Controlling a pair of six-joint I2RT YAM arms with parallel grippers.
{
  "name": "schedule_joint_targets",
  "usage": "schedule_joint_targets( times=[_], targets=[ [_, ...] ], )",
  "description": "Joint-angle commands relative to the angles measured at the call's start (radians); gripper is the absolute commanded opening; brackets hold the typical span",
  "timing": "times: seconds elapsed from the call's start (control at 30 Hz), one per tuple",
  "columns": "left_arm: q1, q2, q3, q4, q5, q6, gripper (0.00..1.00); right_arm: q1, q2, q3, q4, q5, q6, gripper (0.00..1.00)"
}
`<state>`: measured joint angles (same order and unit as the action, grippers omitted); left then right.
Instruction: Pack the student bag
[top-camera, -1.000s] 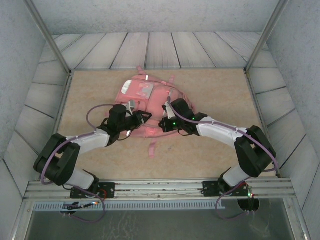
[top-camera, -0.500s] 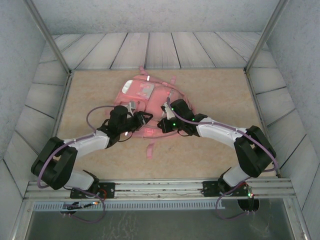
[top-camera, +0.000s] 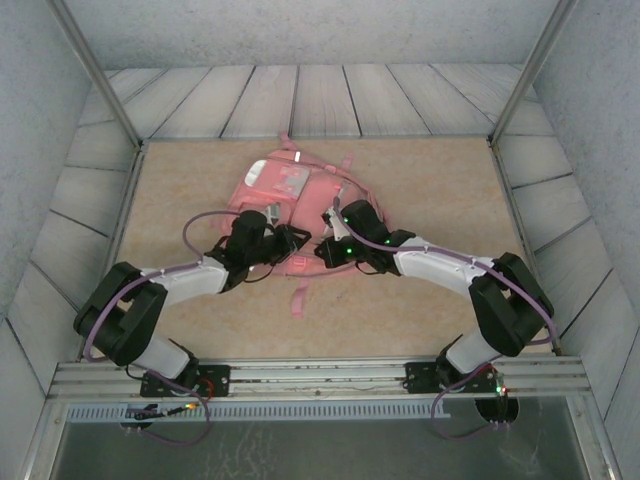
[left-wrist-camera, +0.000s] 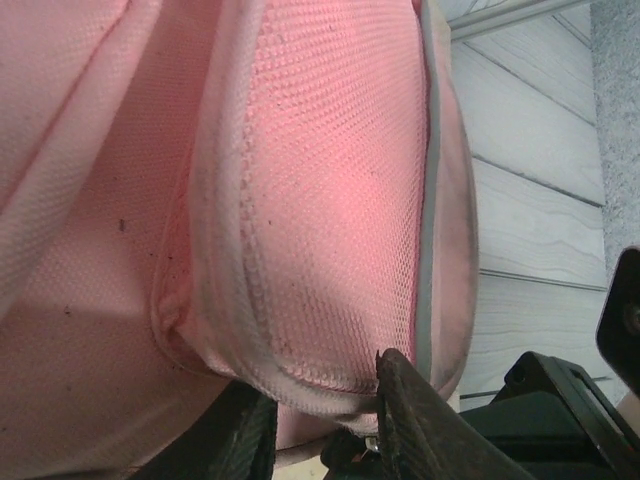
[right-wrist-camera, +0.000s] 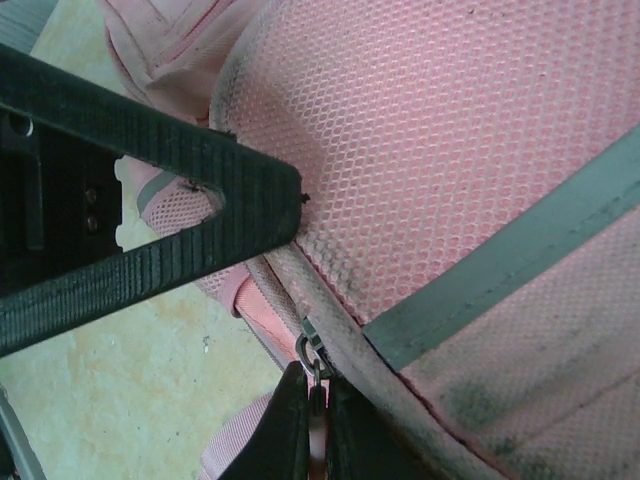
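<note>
- The right pincer (right-wrist-camera: 316, 405) was clenched on the small metal zipper pull (right-wrist-camera: 311, 358) of the student bag (top-camera: 288, 185), its fingertips pressed together just under the pull's ring.
- The left pincer (left-wrist-camera: 322, 425) stood just beside the right one. A piped edge of the bag's pink mesh panel (left-wrist-camera: 330, 200) lay between its fingers (left-wrist-camera: 412, 425).
- We could not tell whether the left pincer was pinching that edge or only straddling it.
- The bag lay flat on the beige table (top-camera: 440, 190). It spread away from both pincers toward the far side, and one strap (top-camera: 300, 295) trailed back past them toward the arm bases.
- We judged the step in hand to be working the zip along the bag's curved seam. From these views we could not say whether the zip was being opened or closed.
- We thought the next move called for the left pincer to hold the fabric firmly and keep the seam taut.
- The right pincer would then draw the pull along the line of the track, following its curve so the slider did not snag on the mesh.
</note>
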<state>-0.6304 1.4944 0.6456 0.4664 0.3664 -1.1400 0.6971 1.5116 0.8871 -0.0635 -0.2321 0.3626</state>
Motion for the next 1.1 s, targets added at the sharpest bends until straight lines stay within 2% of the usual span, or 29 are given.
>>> schedule_joint_targets(
  times=[0.0, 0.2, 0.37, 0.5, 0.67, 0.87, 1.07],
  targets=[
    [0.002, 0.008, 0.040, 0.015, -0.025, 0.033, 0.21, 0.017, -0.050, -0.011, 0.002, -0.051, -0.032, 0.00],
    [0.040, -0.052, 0.025, -0.054, -0.015, 0.085, 0.00, 0.013, -0.088, 0.002, -0.143, 0.091, -0.071, 0.00],
    [0.092, -0.151, 0.023, -0.213, 0.000, 0.181, 0.00, -0.037, -0.100, 0.022, -0.294, 0.196, -0.102, 0.00],
    [0.137, -0.223, 0.024, -0.359, 0.029, 0.277, 0.00, -0.123, -0.115, 0.017, -0.341, 0.200, -0.098, 0.00],
    [0.213, -0.262, -0.005, -0.438, 0.101, 0.380, 0.00, -0.192, -0.131, 0.033, -0.380, 0.212, -0.099, 0.00],
    [0.288, -0.187, 0.037, -0.491, 0.154, 0.513, 0.00, -0.213, -0.148, 0.053, -0.425, 0.206, -0.111, 0.00],
    [0.331, -0.087, 0.159, -0.540, 0.128, 0.608, 0.00, -0.207, -0.195, 0.049, -0.452, 0.099, -0.135, 0.00]
  ],
)
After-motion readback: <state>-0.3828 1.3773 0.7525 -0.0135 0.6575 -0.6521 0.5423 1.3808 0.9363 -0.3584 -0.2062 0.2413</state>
